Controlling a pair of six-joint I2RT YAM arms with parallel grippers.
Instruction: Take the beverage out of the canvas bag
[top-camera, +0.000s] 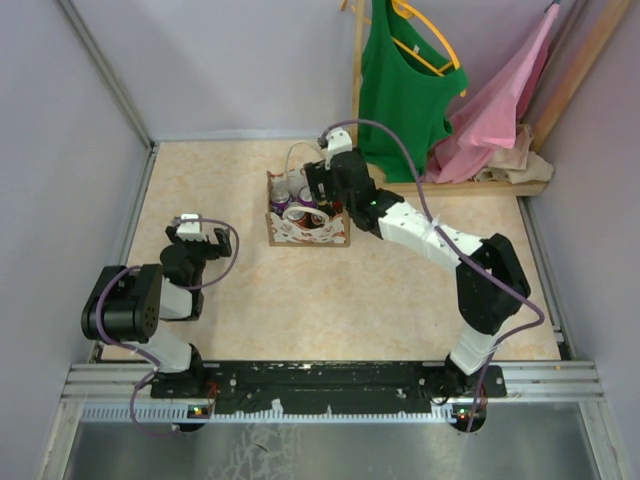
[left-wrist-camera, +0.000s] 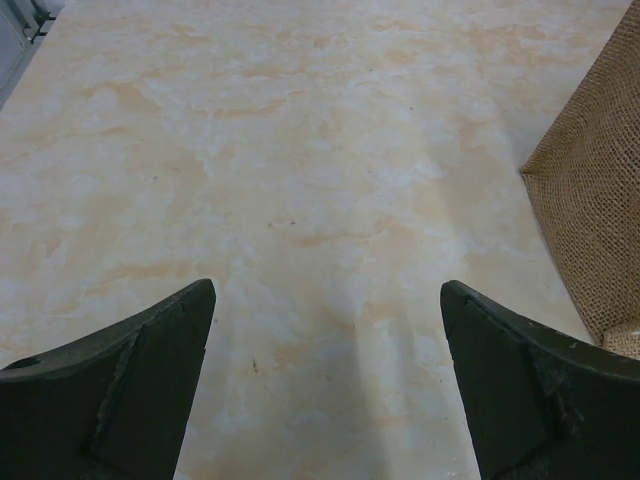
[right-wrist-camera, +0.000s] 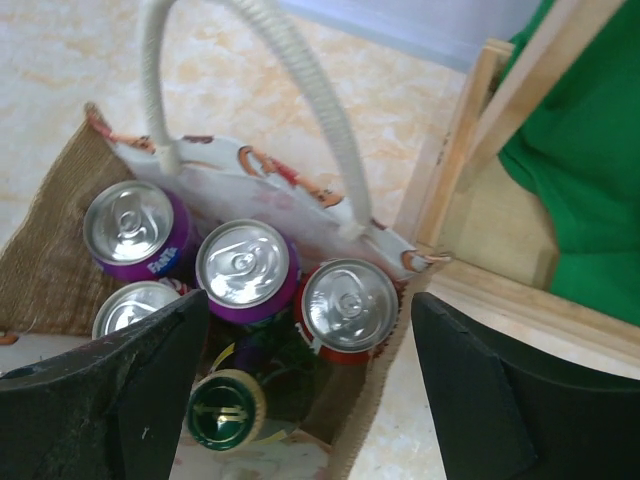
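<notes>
The canvas bag (top-camera: 305, 228) stands mid-table, beige with a red-and-white print and white loop handles (right-wrist-camera: 315, 95). Inside it, in the right wrist view, are two purple Fanta cans (right-wrist-camera: 245, 268), a red can (right-wrist-camera: 349, 306), another can top (right-wrist-camera: 135, 308) and a green-capped bottle (right-wrist-camera: 226, 409). My right gripper (right-wrist-camera: 310, 335) is open, just above the bag's mouth, jaws either side of the red can, holding nothing. My left gripper (left-wrist-camera: 328, 330) is open and empty over bare table, left of the bag, whose burlap side (left-wrist-camera: 595, 215) shows at the right edge.
A wooden rack (top-camera: 470, 185) with a green top (top-camera: 405, 85) and pink cloth (top-camera: 500, 110) stands behind and right of the bag; its frame (right-wrist-camera: 470, 150) is close to the right gripper. Walls enclose the table on three sides.
</notes>
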